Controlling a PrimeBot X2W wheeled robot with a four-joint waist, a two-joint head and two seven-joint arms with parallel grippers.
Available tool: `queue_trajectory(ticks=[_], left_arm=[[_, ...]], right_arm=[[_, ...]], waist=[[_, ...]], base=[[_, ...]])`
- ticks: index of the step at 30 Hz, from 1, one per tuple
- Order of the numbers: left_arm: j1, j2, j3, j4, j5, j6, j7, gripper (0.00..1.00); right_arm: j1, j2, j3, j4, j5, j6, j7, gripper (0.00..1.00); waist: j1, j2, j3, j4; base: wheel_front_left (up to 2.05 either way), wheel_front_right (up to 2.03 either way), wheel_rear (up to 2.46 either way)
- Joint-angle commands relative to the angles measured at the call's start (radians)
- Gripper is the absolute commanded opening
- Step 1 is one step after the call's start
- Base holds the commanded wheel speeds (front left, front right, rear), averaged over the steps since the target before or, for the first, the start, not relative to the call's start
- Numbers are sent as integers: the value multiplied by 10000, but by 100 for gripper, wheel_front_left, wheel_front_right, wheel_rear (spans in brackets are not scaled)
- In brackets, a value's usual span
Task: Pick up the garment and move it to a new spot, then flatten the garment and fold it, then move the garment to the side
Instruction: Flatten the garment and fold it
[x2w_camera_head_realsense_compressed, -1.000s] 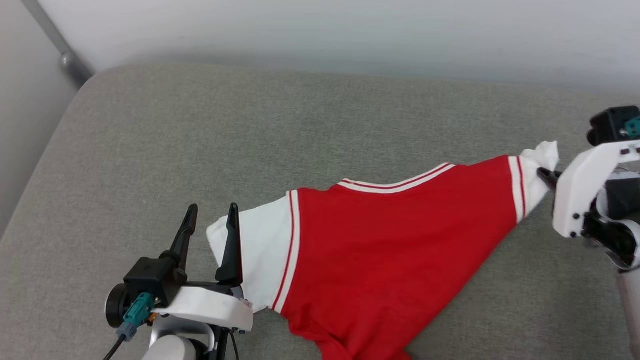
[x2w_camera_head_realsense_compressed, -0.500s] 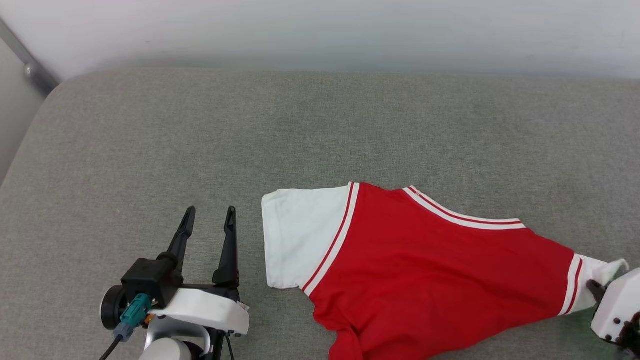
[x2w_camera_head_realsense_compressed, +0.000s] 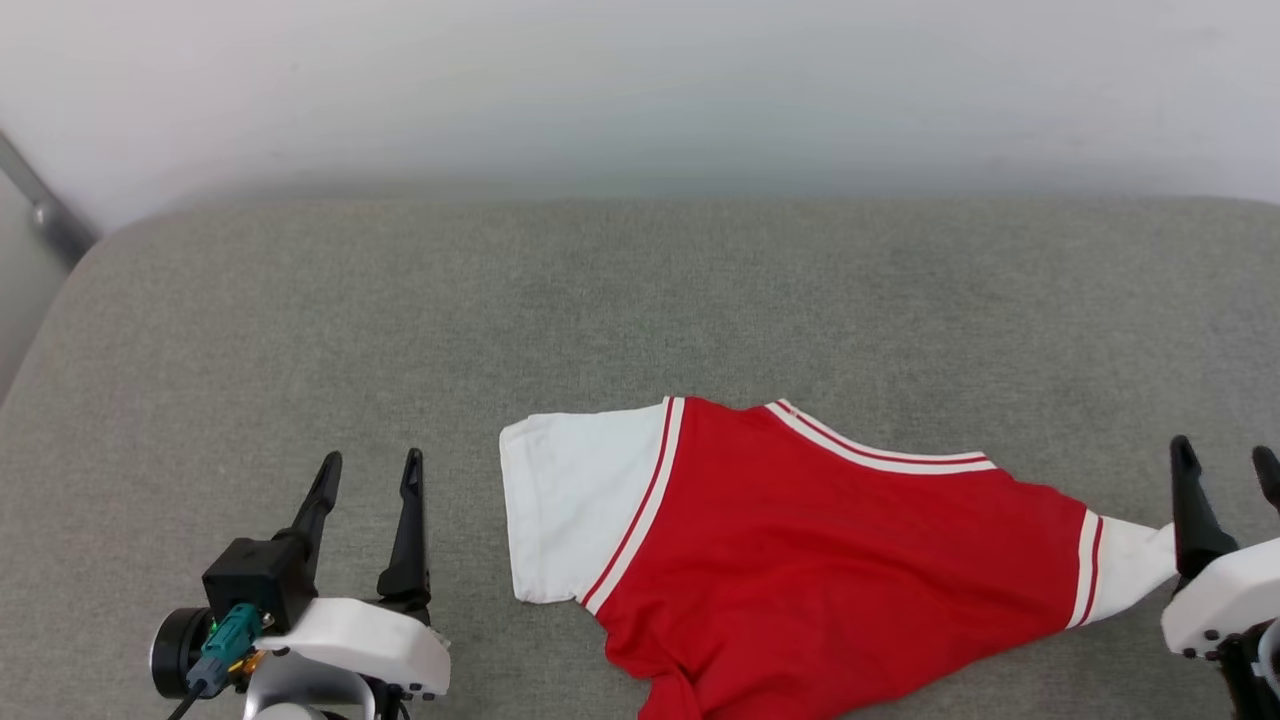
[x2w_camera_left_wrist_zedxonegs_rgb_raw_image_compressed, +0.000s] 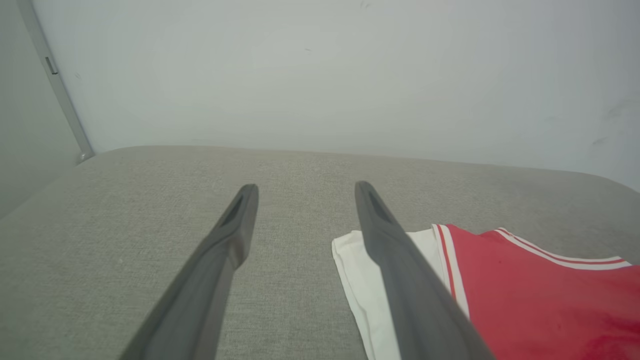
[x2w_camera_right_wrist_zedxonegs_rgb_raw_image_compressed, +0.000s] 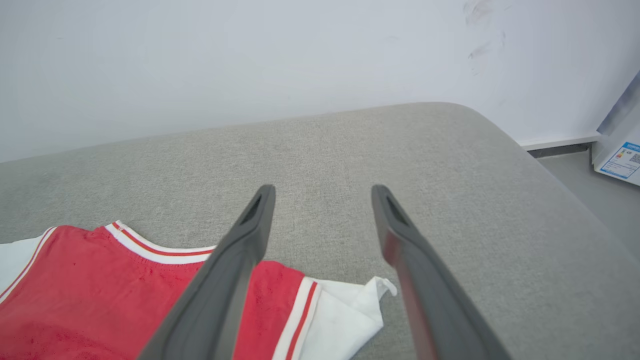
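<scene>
Fingers (x2w_camera_head_realsense_compressed: 408, 530) wide apart, left gripper (x2w_camera_head_realsense_compressed: 371, 457), right gripper (x2w_camera_head_realsense_compressed: 1223, 447); garment (x2w_camera_head_realsense_compressed: 830, 560) unheld.

On my head camera the shirt (x2w_camera_head_realsense_compressed: 820, 580) lies on the cushion (x2w_camera_head_realsense_compressed: 640, 300), spread from 6 o'clock out toward 4 o'clock. My left claw (x2w_camera_head_realsense_compressed: 371, 460) sits at 8 o'clock, near the shirt's left sleeve but apart from it. My right claw (x2w_camera_head_realsense_compressed: 1223, 450) sits at 4 o'clock, over the other sleeve's end. The wall (x2w_camera_head_realsense_compressed: 640, 90) stands behind the cushion at 12 o'clock.
</scene>
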Motion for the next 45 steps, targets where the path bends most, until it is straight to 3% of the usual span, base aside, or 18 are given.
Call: queue_trajectory(ticks=[1,8,17,26,35,39,45], left_arm=[[160,33,32,-26,-34,41,29,100],[492,211,79,-11,-162,213,344,100],[559,476,57,238,-376,117,915,100],[-1521,969,-217,1174,-1058,-1142,2724,100],[-4257,1612,-1179,2461,-1502,-2676,6090,100],[-4874,1813,-1579,3061,-1717,-2949,7553,100],[-5104,1824,-1996,3967,-1930,-3014,9007,100]], right_arm=[[181,-44,169,-159,-94,-7,-228,100],[983,-25,1494,-1208,-291,-7,-1242,100],[1958,208,2177,-2246,-208,-7,-1416,100],[1669,404,2490,-2765,-216,-7,-1261,100],[940,468,2822,-2733,-148,-7,-1374,100],[704,480,2935,-2638,-130,-7,-1506,100],[490,513,2993,-2387,39,-7,-1599,100]], waist=[[0,0,-237,-69],[0,0,-713,-87],[0,0,-921,-233],[0,0,-84,-712],[0,0,1158,-1354],[0,0,1544,-1600],[0,0,1870,-1819]], base=[[0,0,0],[0,0,0],[0,0,0],[0,0,0],[0,0,0],[0,0,0],[0,0,0]])
